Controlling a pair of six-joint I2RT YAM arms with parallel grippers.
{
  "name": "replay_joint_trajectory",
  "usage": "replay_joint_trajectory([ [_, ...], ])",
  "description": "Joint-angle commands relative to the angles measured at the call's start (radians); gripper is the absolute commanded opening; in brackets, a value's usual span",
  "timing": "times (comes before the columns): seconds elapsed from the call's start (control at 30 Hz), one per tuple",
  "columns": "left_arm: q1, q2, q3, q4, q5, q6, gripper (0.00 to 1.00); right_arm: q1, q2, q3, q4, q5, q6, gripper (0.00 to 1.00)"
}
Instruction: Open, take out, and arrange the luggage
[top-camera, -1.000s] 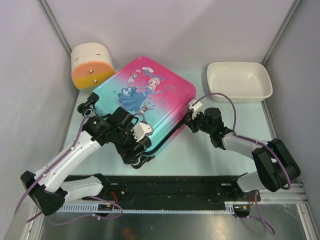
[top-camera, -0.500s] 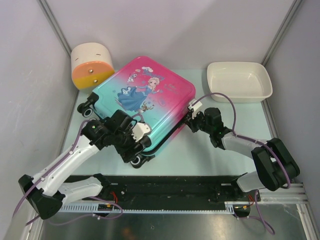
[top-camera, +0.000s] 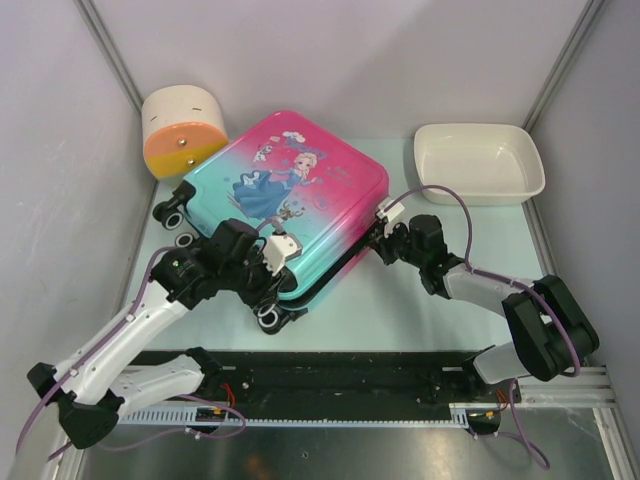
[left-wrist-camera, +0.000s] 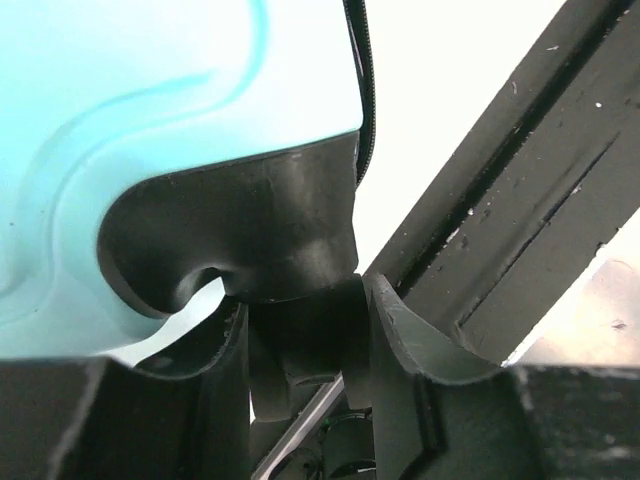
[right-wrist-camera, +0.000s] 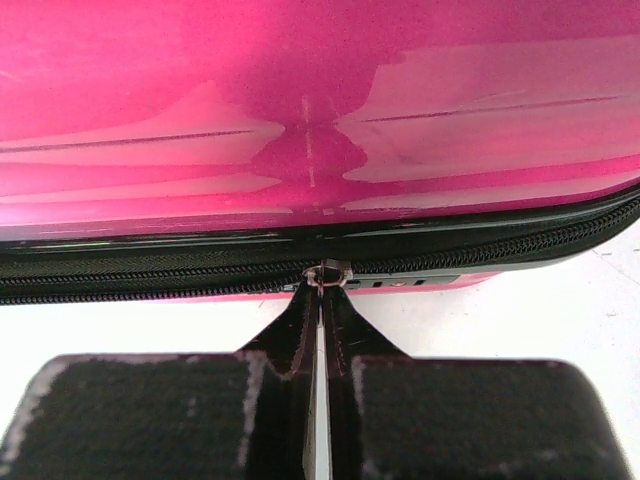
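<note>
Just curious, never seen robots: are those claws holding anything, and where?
Right gripper pinches the zip pull of the luggage; left gripper straddles a wheel, grip unclear.

High rear overhead view downward; two wrist views very close on adjoining edges of the same luggage (top-camera: 300, 190).

Luggage (top-camera: 310, 195): pink-to-teal hard shell (princess print up), lying flat, skewed, black wheels (top-camera: 172, 212) at near-left end.

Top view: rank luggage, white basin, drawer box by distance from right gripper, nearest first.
1. luggage: in contact, right gripper shut on its zip pull, shell to its left.
2. white basin: back right.
3. drawer box: far back left.
</note>
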Motion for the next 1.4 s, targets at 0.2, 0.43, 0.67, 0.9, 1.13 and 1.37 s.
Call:
replay_joint_trajectory([
  [0.2,0.092,-0.051,-0.091,-0.142,-0.164,0.261,0.0,-0.014,-0.023,0.012,0.04,-0.02,0.004,0.0],
  [0.43,0.297,-0.146,-0.124,-0.187,-0.183,0.432,0.0,-0.095,-0.025,0.012,0.047,0.025,0.0,0.0],
  [0.67,0.506,-0.133,-0.126,-0.178,-0.183,0.569,0.0,-0.219,0.024,0.024,0.152,-0.018,-0.124,0.0],
  [0.9,0.656,-0.146,-0.172,-0.135,-0.166,0.782,0.0,-0.32,0.154,0.114,0.302,-0.253,-0.233,0.0],
  [1.13,0.664,-0.191,-0.233,-0.135,-0.163,0.859,0.0,-0.345,0.242,0.231,0.337,-0.356,-0.307,0.0],
  [1.37,0.664,-0.22,-0.226,-0.136,-0.161,0.864,0.0,-0.412,0.21,0.249,0.181,-0.313,-0.457,0.0],
])
